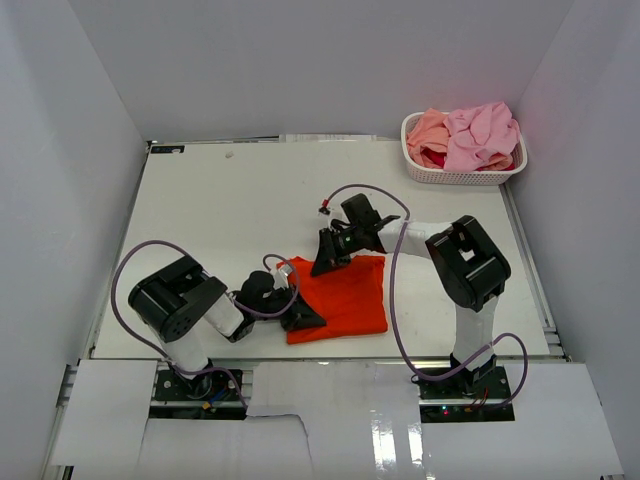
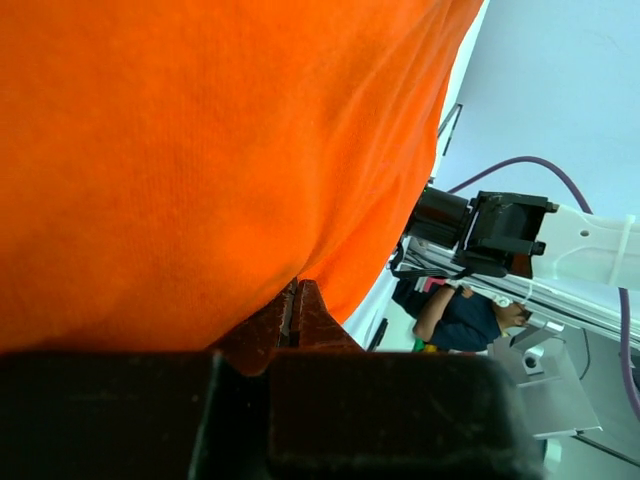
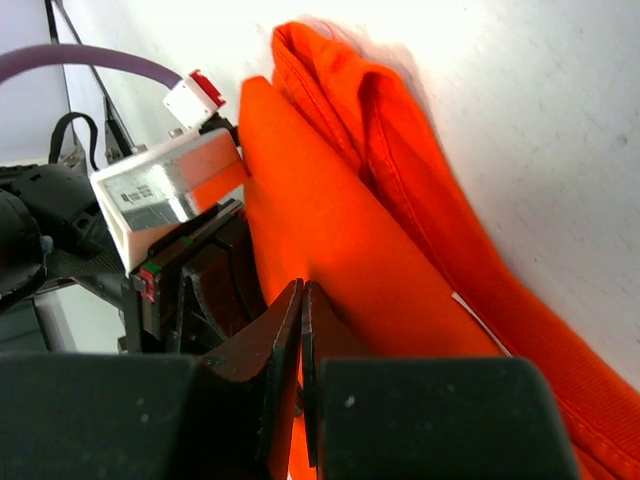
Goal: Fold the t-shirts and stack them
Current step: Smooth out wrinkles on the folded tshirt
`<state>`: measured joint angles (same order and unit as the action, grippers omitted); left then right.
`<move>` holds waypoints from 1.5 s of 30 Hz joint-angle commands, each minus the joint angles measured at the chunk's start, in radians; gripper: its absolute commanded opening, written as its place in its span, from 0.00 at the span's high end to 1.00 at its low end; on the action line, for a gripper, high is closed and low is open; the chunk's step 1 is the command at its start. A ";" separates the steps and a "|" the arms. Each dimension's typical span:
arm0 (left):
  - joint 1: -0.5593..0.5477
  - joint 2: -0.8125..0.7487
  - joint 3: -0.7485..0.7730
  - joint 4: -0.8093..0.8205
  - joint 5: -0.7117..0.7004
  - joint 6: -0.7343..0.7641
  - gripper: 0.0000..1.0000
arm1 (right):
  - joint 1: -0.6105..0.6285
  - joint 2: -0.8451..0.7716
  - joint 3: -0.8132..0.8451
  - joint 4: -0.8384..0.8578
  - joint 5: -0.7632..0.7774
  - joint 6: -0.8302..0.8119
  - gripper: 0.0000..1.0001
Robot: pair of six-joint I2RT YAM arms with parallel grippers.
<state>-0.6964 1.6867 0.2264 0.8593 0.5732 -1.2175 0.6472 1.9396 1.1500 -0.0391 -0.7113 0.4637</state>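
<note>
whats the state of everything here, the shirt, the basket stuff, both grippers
orange-red t-shirt: folded, lying flat on the table
left gripper: shut, at the shirt's near left corner; grip on cloth unclear
right gripper: shut, at the shirt's far left corner; grip on cloth unclear
white basket: upright, far right corner, full
pink and peach shirts: unfolded, heaped in the basket

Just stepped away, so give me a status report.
Left gripper shut, right gripper shut, both at orange shirt. Shirt lies folded. Basket well aside.
</note>
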 commanded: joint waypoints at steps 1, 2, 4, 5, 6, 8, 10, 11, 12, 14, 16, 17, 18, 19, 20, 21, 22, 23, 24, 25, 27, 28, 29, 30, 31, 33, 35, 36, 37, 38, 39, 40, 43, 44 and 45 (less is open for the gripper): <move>-0.017 0.063 -0.041 0.021 -0.045 -0.014 1.00 | -0.012 0.013 -0.032 0.027 -0.024 -0.008 0.92; -0.017 0.070 -0.041 0.033 -0.045 -0.017 1.00 | -0.015 0.012 -0.039 0.027 -0.022 -0.008 0.92; -0.020 0.074 -0.044 0.035 -0.045 -0.017 1.00 | -0.030 0.004 -0.064 0.056 -0.022 -0.016 0.92; -0.020 0.071 -0.044 0.035 -0.047 -0.017 1.00 | -0.037 -0.001 -0.075 0.056 -0.019 -0.017 0.92; -0.020 0.068 -0.045 0.035 -0.049 -0.017 1.00 | -0.050 -0.008 -0.093 0.054 -0.014 -0.025 0.92; -0.020 0.056 -0.048 0.034 -0.049 -0.016 1.00 | -0.067 -0.028 -0.108 0.053 -0.005 -0.036 0.92; -0.022 0.050 -0.050 0.032 -0.049 -0.014 1.00 | -0.096 -0.040 -0.125 0.047 -0.007 -0.048 0.92; -0.023 0.048 -0.052 0.029 -0.049 -0.013 1.00 | -0.104 -0.045 -0.128 0.044 -0.008 -0.054 0.92; -0.023 0.047 -0.050 0.029 -0.050 -0.014 1.00 | -0.122 -0.047 -0.136 0.041 -0.010 -0.063 0.92; -0.025 0.044 -0.052 0.026 -0.049 -0.010 1.00 | -0.150 -0.047 -0.141 0.041 -0.011 -0.076 0.92; -0.028 0.039 -0.052 0.018 -0.050 -0.008 1.00 | -0.172 -0.045 -0.145 0.041 -0.013 -0.085 0.92; -0.029 0.033 -0.053 0.015 -0.050 -0.007 1.00 | -0.193 -0.042 -0.145 0.041 -0.016 -0.095 0.92; -0.029 0.030 -0.050 0.011 -0.050 -0.007 1.00 | -0.202 -0.042 -0.147 0.041 -0.017 -0.099 0.92; -0.029 0.025 -0.052 0.006 -0.053 -0.004 1.00 | -0.213 -0.042 -0.147 0.041 -0.017 -0.103 0.92; -0.029 0.016 -0.050 -0.008 -0.056 -0.001 1.00 | -0.224 -0.042 -0.145 0.022 -0.016 -0.117 0.92; -0.031 0.011 -0.048 -0.014 -0.058 0.003 1.00 | -0.240 -0.042 -0.144 0.006 -0.014 -0.125 0.92; -0.029 0.008 -0.048 -0.023 -0.058 0.006 1.00 | -0.250 -0.042 -0.144 -0.001 -0.007 -0.132 0.92; -0.031 0.004 -0.047 -0.029 -0.061 0.009 1.00 | -0.256 -0.042 -0.141 -0.010 0.001 -0.141 0.92; -0.031 -0.002 -0.045 -0.035 -0.062 0.012 1.00 | -0.268 -0.044 -0.138 -0.030 0.009 -0.158 0.92; -0.031 -0.004 -0.045 -0.042 -0.064 0.013 1.00 | -0.276 -0.045 -0.139 -0.036 0.015 -0.164 0.92; -0.031 -0.007 -0.044 -0.045 -0.061 0.015 1.00 | -0.297 -0.057 -0.145 -0.044 0.022 -0.174 0.92; -0.031 -0.010 -0.042 -0.048 -0.061 0.015 1.00 | -0.305 -0.062 -0.145 -0.045 0.026 -0.174 0.92; -0.031 -0.010 -0.042 -0.049 -0.061 0.015 1.00 | -0.314 -0.071 -0.138 -0.047 0.024 -0.175 0.92; -0.031 -0.012 -0.041 -0.051 -0.059 0.018 1.00 | -0.316 -0.076 -0.127 -0.057 0.021 -0.178 0.92; -0.032 -0.012 -0.039 -0.054 -0.061 0.016 1.00 | -0.316 -0.079 -0.113 -0.073 0.024 -0.183 0.92; -0.032 -0.012 -0.036 -0.055 -0.059 0.019 1.00 | -0.314 -0.093 -0.070 -0.102 0.023 -0.183 0.92; -0.034 -0.015 -0.033 -0.059 -0.059 0.018 1.00 | -0.311 -0.108 -0.043 -0.126 0.023 -0.186 0.92; -0.035 -0.018 -0.032 -0.060 -0.061 0.019 1.00 | -0.310 -0.129 -0.033 -0.137 0.021 -0.188 0.92; -0.037 -0.019 -0.026 -0.069 -0.059 0.024 1.00 | -0.308 -0.142 -0.018 -0.157 0.013 -0.189 0.92; -0.037 -0.021 -0.022 -0.077 -0.062 0.026 1.00 | -0.304 -0.168 -0.016 -0.163 0.009 -0.189 0.92; -0.038 -0.024 -0.019 -0.083 -0.064 0.029 1.00 | -0.302 -0.185 -0.016 -0.171 -0.002 -0.191 0.92; -0.040 -0.024 -0.018 -0.088 -0.064 0.030 1.00 | -0.299 -0.200 -0.024 -0.183 -0.008 -0.191 0.92; -0.043 -0.030 -0.013 -0.098 -0.068 0.032 1.00 | -0.288 -0.266 -0.073 -0.186 -0.034 -0.180 0.92; -0.043 -0.033 -0.010 -0.100 -0.068 0.033 1.00 | -0.287 -0.290 -0.091 -0.182 -0.043 -0.174 0.92; -0.045 -0.033 -0.009 -0.106 -0.068 0.035 1.00 | -0.287 -0.304 -0.113 -0.171 -0.066 -0.166 0.92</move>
<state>-0.7246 1.6650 0.2161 0.8585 0.5354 -1.2209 0.3515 1.6928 1.0801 -0.1905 -0.7170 0.2993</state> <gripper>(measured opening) 0.020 0.078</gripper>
